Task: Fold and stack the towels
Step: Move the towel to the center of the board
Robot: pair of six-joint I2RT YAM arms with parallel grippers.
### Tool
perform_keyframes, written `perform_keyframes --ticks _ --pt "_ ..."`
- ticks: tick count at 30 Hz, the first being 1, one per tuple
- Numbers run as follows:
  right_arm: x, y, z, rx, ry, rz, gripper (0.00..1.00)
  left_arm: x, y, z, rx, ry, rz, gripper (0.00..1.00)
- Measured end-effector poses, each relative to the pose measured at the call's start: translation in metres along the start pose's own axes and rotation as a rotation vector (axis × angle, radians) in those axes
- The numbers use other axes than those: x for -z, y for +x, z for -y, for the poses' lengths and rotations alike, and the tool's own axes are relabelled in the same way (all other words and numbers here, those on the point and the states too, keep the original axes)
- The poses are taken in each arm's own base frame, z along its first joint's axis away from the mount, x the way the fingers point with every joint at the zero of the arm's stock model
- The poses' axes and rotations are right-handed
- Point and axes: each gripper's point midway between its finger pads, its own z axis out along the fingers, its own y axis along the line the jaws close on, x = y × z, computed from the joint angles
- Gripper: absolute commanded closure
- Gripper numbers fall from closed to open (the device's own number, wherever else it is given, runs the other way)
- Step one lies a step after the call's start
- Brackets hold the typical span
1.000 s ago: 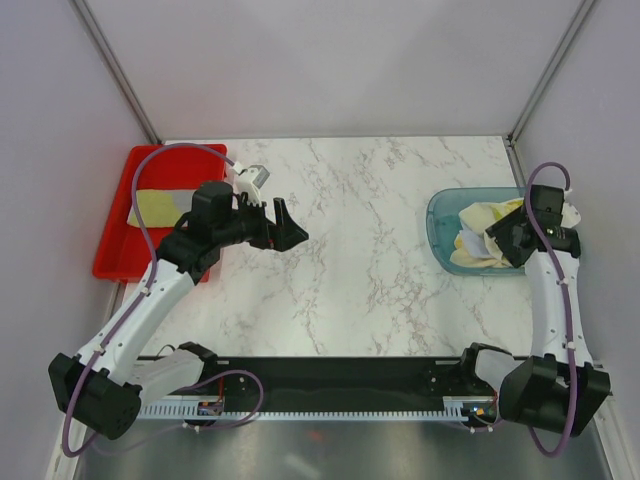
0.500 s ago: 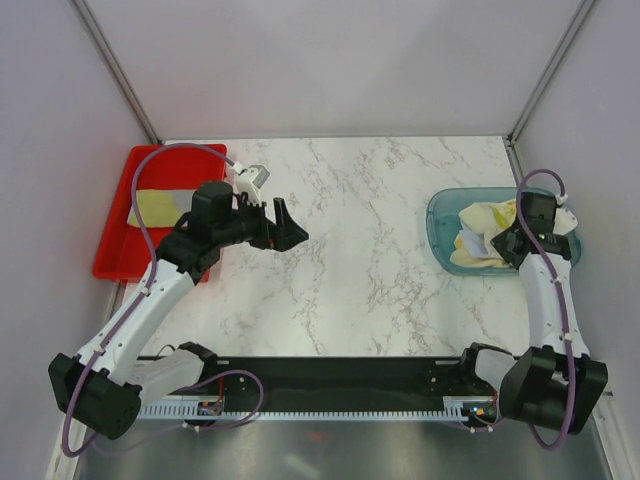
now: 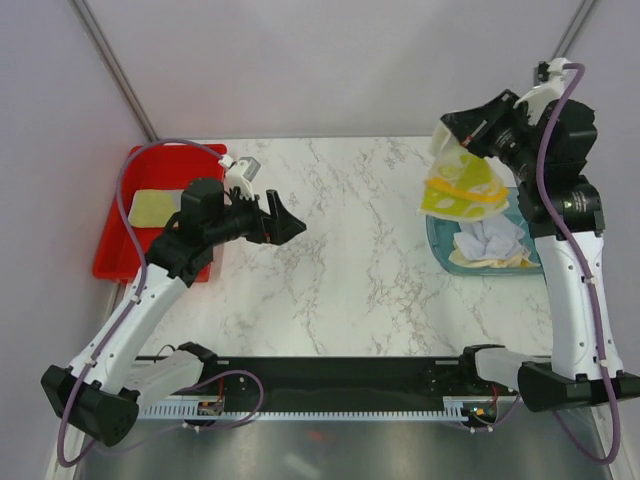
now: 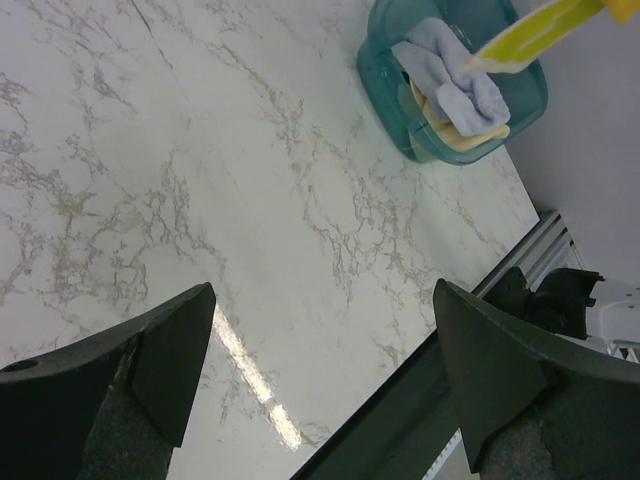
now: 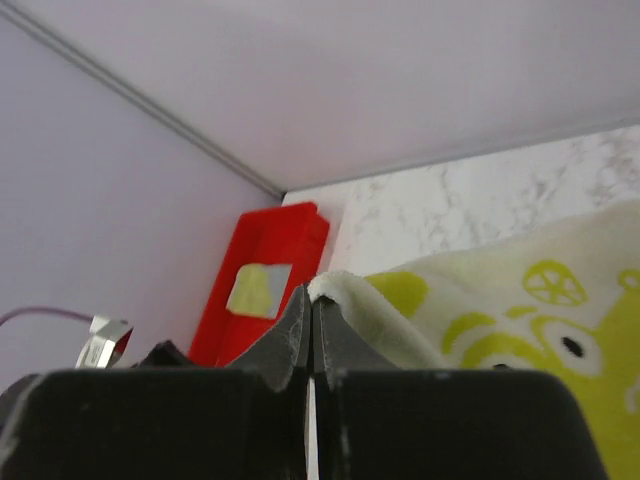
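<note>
Two black fingers of the right gripper (image 5: 311,306) are pinched on a soft yellow-green printed towel (image 3: 462,188), held aloft by the translucent teal bin (image 3: 437,240). Crumpled white-grey and cream towels (image 3: 492,240) are heaped inside. The left gripper (image 3: 285,222) is spread, empty, over the marble table (image 3: 370,280).

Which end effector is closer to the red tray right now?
Left. The left end effector hovers just right of the red tray; the right end effector is far across, gripping a yellow-green towel.
</note>
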Motion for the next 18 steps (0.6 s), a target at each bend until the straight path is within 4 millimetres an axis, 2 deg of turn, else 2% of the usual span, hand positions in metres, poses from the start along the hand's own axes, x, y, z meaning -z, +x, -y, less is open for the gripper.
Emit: perform_keyframes --ticks 1,2,4,6,7,9,10,12,13,14,15,17,18 --pt "-0.001 0.016 -0.015 -0.011 -0.057 -0.050 1.00 0.001 -0.003 0.001 -0.001 0.000 0.008 0.04" --pt "-0.001 0.026 -0.020 -0.023 -0.082 -0.080 1.00 0.003 -0.005 0.001 -0.003 -0.005 0.019 0.04" --pt "-0.005 0.057 -0.011 -0.056 -0.092 -0.145 1.00 0.007 -0.008 0.000 -0.006 -0.023 0.038 0.05" --pt "-0.011 0.108 0.011 -0.099 -0.072 -0.251 1.00 0.012 -0.011 -0.004 -0.008 -0.057 0.061 0.05" --pt "-0.014 0.137 0.021 -0.112 -0.067 -0.301 1.00 0.014 -0.012 -0.007 -0.008 -0.080 0.072 0.05" --pt "-0.011 0.229 0.049 -0.158 -0.019 -0.501 0.95 0.018 -0.013 -0.014 -0.006 -0.122 0.085 0.06" --pt "-0.008 0.266 0.057 -0.163 -0.006 -0.578 0.90 0.019 -0.014 -0.017 -0.005 -0.140 0.091 0.06" --pt "0.013 0.352 0.076 -0.155 0.052 -0.794 0.87 0.019 -0.013 -0.024 -0.002 -0.173 0.096 0.08" --pt "0.023 0.384 0.081 -0.133 0.076 -0.881 0.85 0.019 -0.011 -0.027 0.001 -0.188 0.094 0.09" --pt "0.030 0.405 0.085 -0.112 0.094 -0.937 0.86 0.018 -0.007 -0.030 0.004 -0.197 0.086 0.09" --pt "0.032 0.415 0.086 -0.093 0.097 -0.965 0.86 0.017 -0.004 -0.033 0.007 -0.203 0.078 0.11" --pt "0.026 0.420 0.083 -0.052 0.091 -0.966 0.84 0.013 0.008 -0.039 0.016 -0.213 0.049 0.12" --pt "0.018 0.415 0.080 -0.033 0.085 -0.948 0.78 0.011 0.014 -0.041 0.021 -0.213 0.032 0.12"
